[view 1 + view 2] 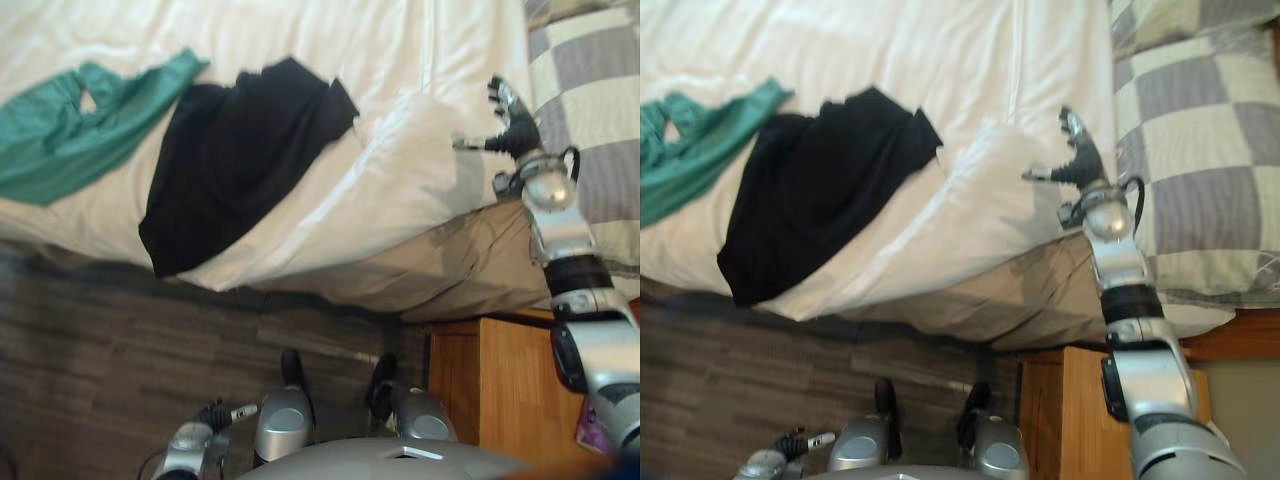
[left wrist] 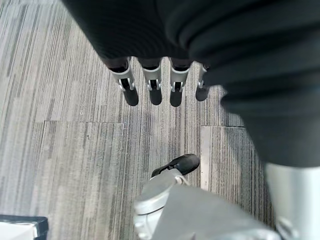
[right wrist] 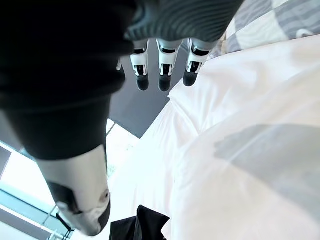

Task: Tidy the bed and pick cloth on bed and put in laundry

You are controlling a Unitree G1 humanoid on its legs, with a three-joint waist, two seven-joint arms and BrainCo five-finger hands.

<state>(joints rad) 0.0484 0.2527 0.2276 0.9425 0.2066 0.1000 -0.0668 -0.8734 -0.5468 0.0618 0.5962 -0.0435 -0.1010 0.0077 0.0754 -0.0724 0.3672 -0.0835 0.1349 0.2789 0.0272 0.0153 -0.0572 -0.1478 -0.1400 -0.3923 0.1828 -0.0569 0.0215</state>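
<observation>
Black cloth (image 1: 235, 160), possibly shirt, on bed (image 1: 330, 40)

**Two cloths on the bed**

A black cloth (image 1: 235, 165) lies spread and rumpled on the white-covered bed (image 1: 400, 60), its near end drooping over the bed's near edge. A crumpled green cloth (image 1: 85, 125) lies just left, touching it.

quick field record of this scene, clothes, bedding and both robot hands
black cloth: on the white duvet, draped over its near edge
green cloth: on the duvet, left of the black cloth
checked bedding: right of the duvet
right robot hand: open, over the duvet by the checked bedding, holding nothing
left robot hand: open, low over the floor, holding nothing
</observation>
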